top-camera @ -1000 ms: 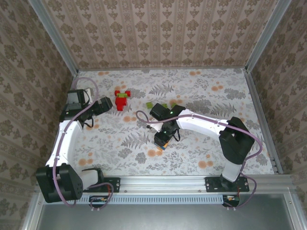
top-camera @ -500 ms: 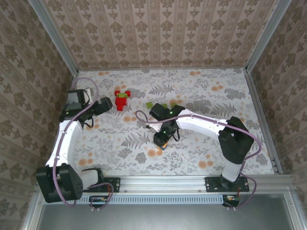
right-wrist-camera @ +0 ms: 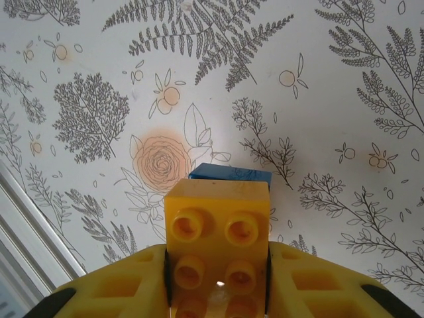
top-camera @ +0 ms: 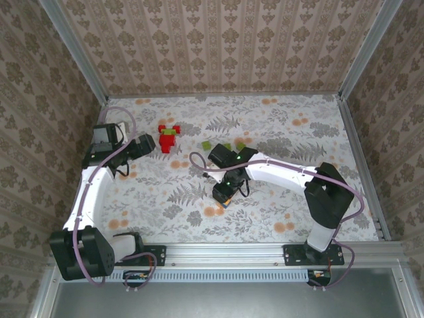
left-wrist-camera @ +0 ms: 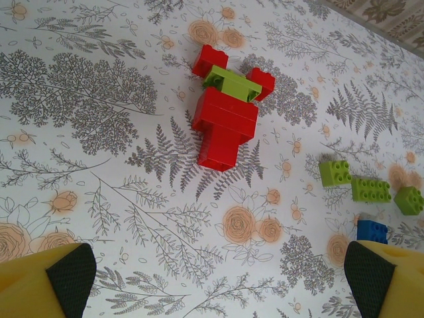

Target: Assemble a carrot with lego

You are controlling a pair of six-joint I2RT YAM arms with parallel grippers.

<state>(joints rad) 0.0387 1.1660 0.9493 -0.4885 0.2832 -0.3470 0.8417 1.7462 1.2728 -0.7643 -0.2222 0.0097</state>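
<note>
Within the right tool (right-wrist-camera: pixel 217 288), carrot (right-wrist-camera: pixel 217 232) clamped, blue end foremost, left tool (left-wrist-camera: pixel 215 281) spread apart

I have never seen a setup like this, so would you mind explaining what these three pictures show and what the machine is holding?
These are two robot arms bolted at the near edge of a table. The wide picture is taken from above and behind them. The other two come from a camera on each wrist, so the yellow fingers at the bottom of those are the robot's own. The left gripper is open and empty, and looks at a red and green stack and three loose green bricks on the table. The right gripper is shut on a yellow brick, with a blue brick at its far end.
</note>
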